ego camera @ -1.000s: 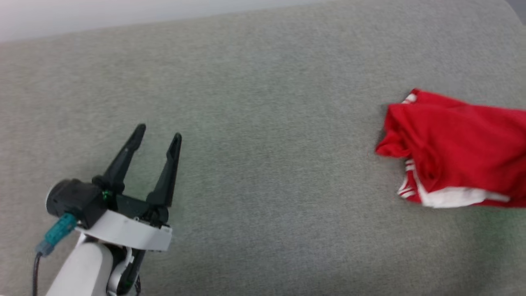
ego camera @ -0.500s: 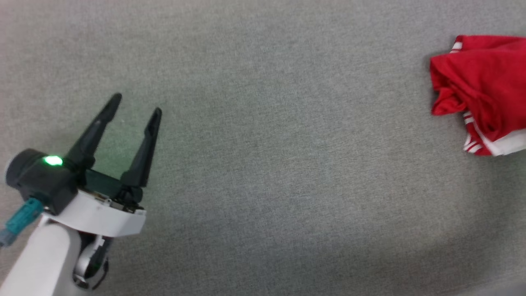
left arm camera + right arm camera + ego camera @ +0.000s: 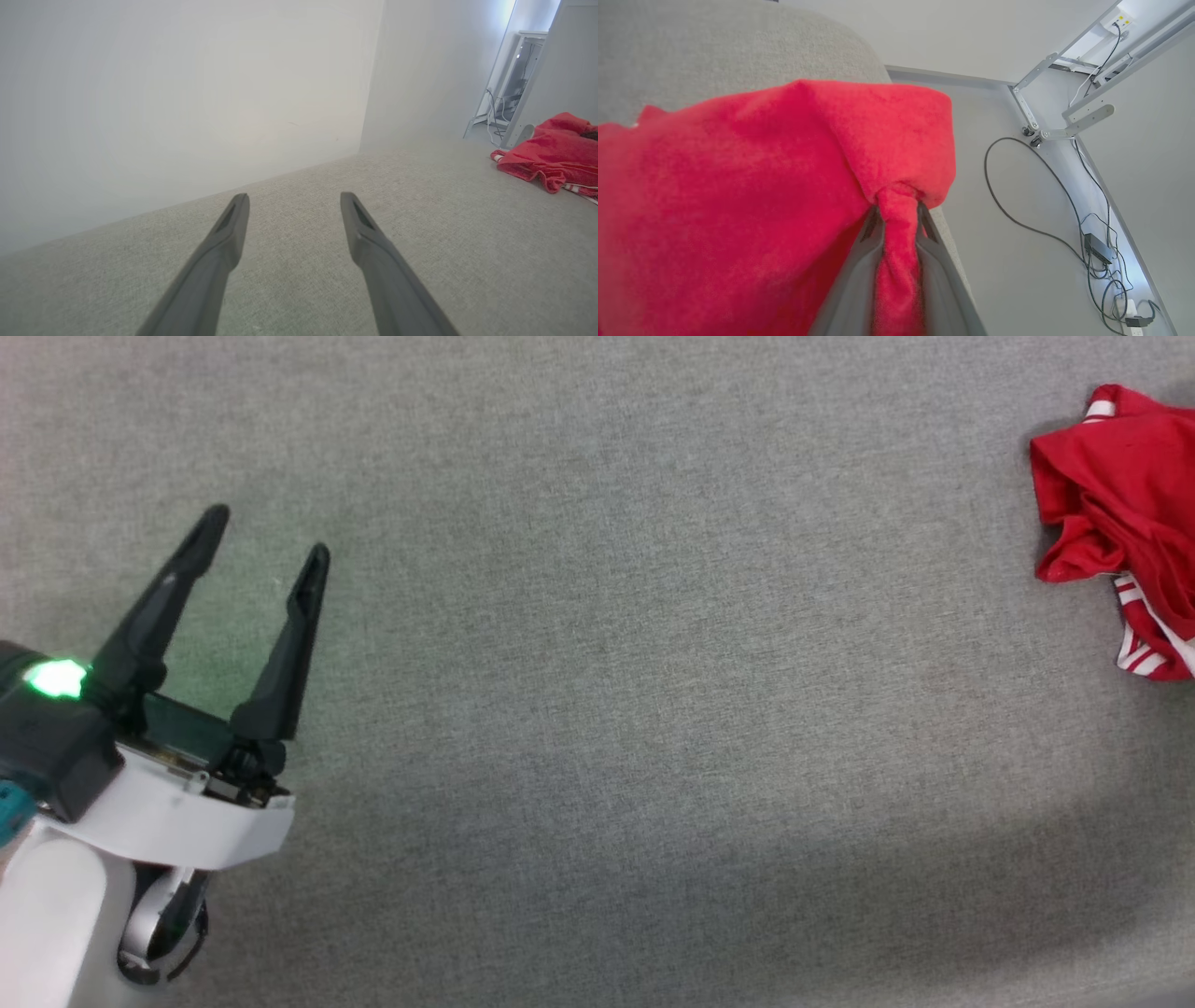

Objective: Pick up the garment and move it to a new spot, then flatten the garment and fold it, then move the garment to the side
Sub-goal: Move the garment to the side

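Note:
The garment (image 3: 1120, 495) is a crumpled red shirt with red-and-white striped trim, lying at the far right of the grey cushioned surface (image 3: 607, 663). From the left wrist it appears as a red heap, the garment (image 3: 551, 154), at the right edge. My right gripper (image 3: 899, 210) is shut on a bunched fold of the garment (image 3: 738, 196), red cloth pinched between its two fingers. My left gripper (image 3: 266, 537) hovers open over the left part of the surface, far from the shirt, nothing between its fingers (image 3: 229, 238).
A pale wall (image 3: 187, 93) rises behind the grey surface. In the right wrist view the surface's rounded edge (image 3: 859, 60) drops to a floor with black cables (image 3: 1017, 196) and a white desk frame (image 3: 1069, 107) beyond.
The head view has swung down and the right gripper has moved the shirt to the right, so the shirt now sits further right and higher in it and the back wall has left the picture. The left gripper stays open.

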{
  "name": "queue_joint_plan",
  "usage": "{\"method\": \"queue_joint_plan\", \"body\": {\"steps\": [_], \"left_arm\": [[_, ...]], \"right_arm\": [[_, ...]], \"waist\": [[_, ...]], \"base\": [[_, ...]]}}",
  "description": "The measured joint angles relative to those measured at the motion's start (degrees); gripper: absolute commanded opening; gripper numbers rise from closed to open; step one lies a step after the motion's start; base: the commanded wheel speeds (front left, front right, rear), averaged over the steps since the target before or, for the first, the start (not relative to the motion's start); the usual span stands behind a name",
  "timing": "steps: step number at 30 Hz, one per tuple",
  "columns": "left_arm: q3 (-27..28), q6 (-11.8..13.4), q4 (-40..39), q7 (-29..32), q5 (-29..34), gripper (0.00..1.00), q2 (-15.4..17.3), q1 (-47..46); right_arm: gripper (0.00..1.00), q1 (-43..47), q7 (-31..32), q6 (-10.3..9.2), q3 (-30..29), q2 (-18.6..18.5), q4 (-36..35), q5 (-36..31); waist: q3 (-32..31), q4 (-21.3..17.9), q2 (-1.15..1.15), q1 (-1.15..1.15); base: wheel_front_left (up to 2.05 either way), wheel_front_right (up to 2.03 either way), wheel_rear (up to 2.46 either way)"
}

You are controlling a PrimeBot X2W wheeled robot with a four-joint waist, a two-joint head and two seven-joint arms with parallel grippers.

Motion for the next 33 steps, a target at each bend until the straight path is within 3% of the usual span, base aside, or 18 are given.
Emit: {"method": "queue_joint_plan", "body": {"steps": [10, 11, 12, 13, 14, 15, 25, 33], "left_arm": [[0.98, 1.03, -0.87, 0.52, -0.68, 1.0, 0.83, 0.03], [1.04, 1.11, -0.82, 0.54, -0.71, 1.0, 0.85, 0.04], [1.1, 1.22, -0.75, 0.56, -0.71, 1.0, 0.83, 0.04], [1.07, 1.22, -0.68, 0.56, -0.86, 1.0, 0.83, 0.05], [0.98, 1.21, -0.57, 0.54, -1.1, 1.0, 0.8, 0.06], [0.77, 1.21, -0.41, 0.51, -1.09, 1.0, 0.73, 0.09], [-0.81, 0.94, 3.86, -0.91, -2.12, 1.0, -2.99, -0.03], [-0.12, 0.73, 9.09, -1.53, -1.2, 1.0, -7.25, 0.82]], "right_arm": [[0.0, -3.41, -4.65, 0.0, -0.79, 0.78, 9.89, -2.87], [0.1, -3.81, -5.16, 0.0, -0.82, 0.87, 10.66, -2.87], [0.33, -4.15, -5.66, 0.0, -0.76, 0.88, 11.35, -2.87], [0.44, -4.39, -6.24, 0.0, -0.65, 0.87, 11.93, -2.88], [0.9, -4.63, -6.89, 0.0, -0.62, 0.85, 12.57, -2.89], [1.0, -4.84, -7.28, 0.0, -0.52, 0.78, 13.25, -2.93], [1.0, -5.25, -9.94, 0.0, 2.82, -1.88, 16.34, -2.58], [1.0, -2.29, -10.74, 0.0, 8.78, -1.36, 13.91, 3.33]], "waist": [[1.08, 0.09, 0.0, 0.0], [1.04, 0.12, 0.0, 0.0], [0.95, 0.15, 0.0, 0.0], [0.84, 0.18, 0.0, 0.0], [0.71, 0.21, 0.0, 0.0], [0.52, 0.25, 0.0, 0.0], [-2.91, 1.63, 0.0, 0.0], [-8.27, 4.15, 0.0, 0.0]], "base": [[0.0, 0.0, 0.0], [0.0, 0.0, 0.0], [0.0, 0.0, 0.0], [0.0, 0.0, 0.0], [0.0, 0.0, 0.0], [0.0, 0.0, 0.0], [0.0, 0.0, 0.0], [0.0, 0.0, 0.0]]}}
